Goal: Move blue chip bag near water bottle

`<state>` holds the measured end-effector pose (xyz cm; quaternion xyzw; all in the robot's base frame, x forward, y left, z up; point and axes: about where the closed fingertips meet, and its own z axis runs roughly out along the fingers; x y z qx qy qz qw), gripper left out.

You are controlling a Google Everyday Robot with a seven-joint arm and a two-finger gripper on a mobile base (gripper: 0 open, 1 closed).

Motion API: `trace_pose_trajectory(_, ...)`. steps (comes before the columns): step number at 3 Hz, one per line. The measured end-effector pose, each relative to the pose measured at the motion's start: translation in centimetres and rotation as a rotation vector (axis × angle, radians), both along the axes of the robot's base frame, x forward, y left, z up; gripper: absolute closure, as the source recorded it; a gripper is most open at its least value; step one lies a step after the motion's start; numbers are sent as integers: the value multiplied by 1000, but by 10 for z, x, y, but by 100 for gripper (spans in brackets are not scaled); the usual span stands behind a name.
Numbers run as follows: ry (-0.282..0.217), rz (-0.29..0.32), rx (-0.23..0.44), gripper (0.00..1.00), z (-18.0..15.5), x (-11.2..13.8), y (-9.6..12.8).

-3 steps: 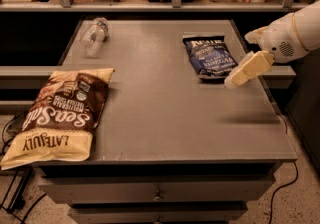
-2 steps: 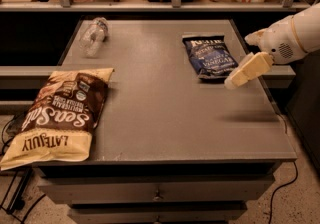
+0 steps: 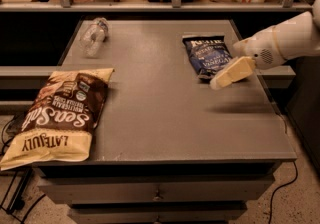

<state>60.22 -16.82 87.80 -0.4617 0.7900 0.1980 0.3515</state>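
The blue chip bag (image 3: 207, 55) lies flat on the grey table (image 3: 165, 118), at the back right, with white "vinegar" lettering facing up. The clear water bottle (image 3: 94, 37) lies on its side at the table's back left corner, far from the bag. My gripper (image 3: 220, 80), cream-coloured on a white arm coming in from the right, hovers just above the table at the bag's near right corner, overlapping its edge. It holds nothing that I can see.
A large brown and cream Late July bag (image 3: 60, 113) lies at the front left, hanging over the table's edge. A railed shelf (image 3: 175, 3) with boxes and bags runs behind the table. Drawers sit below the table front.
My gripper has moved a little to the left, closer over the blue chip bag's near corner. The bag and the bottle have not moved.
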Motion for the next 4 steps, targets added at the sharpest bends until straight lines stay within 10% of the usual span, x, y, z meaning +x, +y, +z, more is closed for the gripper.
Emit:
trace_pose_trajectory(2,15,-41,89,0,-29,41,1)
trace_pose_trajectory(4,4,-111,120,41,-38,67,-13)
